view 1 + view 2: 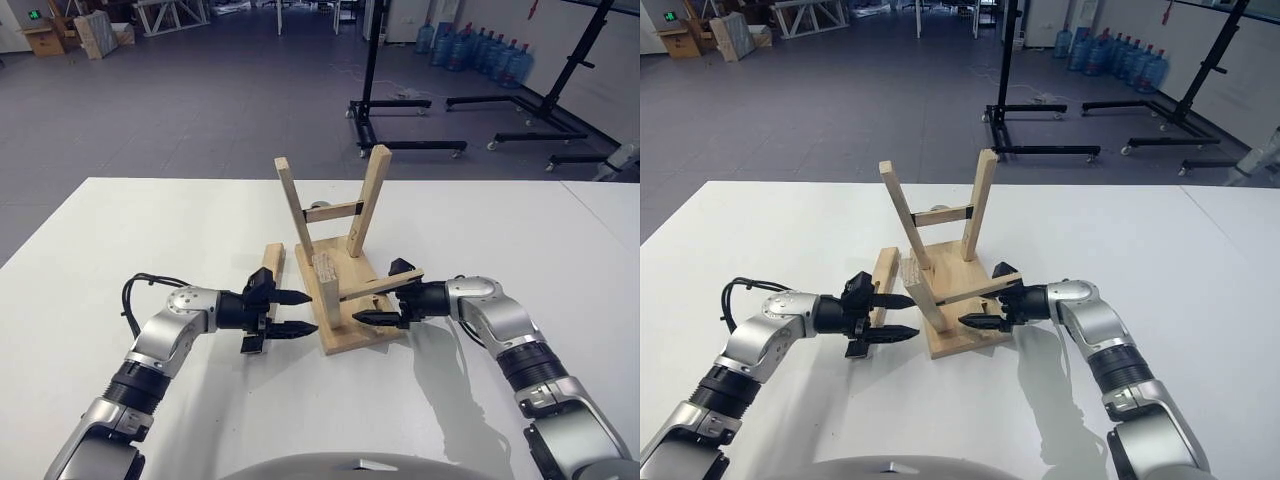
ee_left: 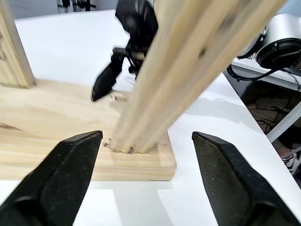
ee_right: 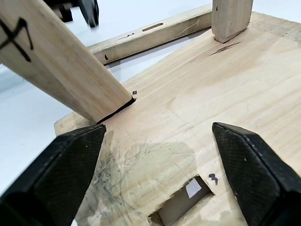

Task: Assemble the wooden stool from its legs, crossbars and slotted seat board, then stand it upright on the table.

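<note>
The stool stands upside down in the middle of the table. Its slotted seat board (image 1: 345, 335) lies flat. Two far legs (image 1: 369, 200) rise from it, joined by a crossbar (image 1: 331, 211). A near leg (image 1: 325, 285) stands in its slot, and a second crossbar (image 1: 385, 284) juts from it to the right. One loose leg (image 1: 272, 264) lies left of the board. My left gripper (image 1: 292, 313) is open beside the near leg's base (image 2: 136, 136). My right gripper (image 1: 378, 306) is open over the board's near right corner, where an empty slot (image 3: 186, 200) shows.
The white table (image 1: 120, 240) has free room left, right and in front of the stool. A second table edge (image 1: 610, 205) sits at the far right. Black wheeled stands (image 1: 410, 110) and water bottles (image 1: 480, 45) stand on the floor beyond.
</note>
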{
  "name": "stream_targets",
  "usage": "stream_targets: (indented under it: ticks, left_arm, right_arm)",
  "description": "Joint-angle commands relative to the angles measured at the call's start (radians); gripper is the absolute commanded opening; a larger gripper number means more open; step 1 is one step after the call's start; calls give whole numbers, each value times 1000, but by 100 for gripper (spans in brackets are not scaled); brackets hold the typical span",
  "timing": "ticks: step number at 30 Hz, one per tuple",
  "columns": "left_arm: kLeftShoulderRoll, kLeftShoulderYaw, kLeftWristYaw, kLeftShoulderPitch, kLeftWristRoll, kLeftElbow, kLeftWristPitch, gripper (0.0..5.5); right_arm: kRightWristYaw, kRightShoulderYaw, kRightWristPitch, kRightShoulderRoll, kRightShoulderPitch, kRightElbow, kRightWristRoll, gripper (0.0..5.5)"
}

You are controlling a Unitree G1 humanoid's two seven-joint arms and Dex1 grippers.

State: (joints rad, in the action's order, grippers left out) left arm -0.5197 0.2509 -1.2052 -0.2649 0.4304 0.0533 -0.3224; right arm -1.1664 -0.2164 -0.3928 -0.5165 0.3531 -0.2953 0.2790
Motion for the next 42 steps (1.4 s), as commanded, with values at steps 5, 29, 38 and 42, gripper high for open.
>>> stream_targets:
  ticks: [5,29,38,42]
  left_arm:
    - [-93,-139,280,113,-146,-141,-48,363]
    - [318,-109,1123,276,-365,-454,-756,351]
    - [318,-182,1083,341,-348,-388,-585,215]
    - [326,-234,1117,330,-365,-346,-521,205]
  right_arm:
    - [126,30,-8,46,-62,5,-25,418]
    - [369,175,-157,102,-339,396,146,418]
    - [387,206,-138,104,-335,385,165,418]
    - [397,228,-129,121,-325,377,178,418]
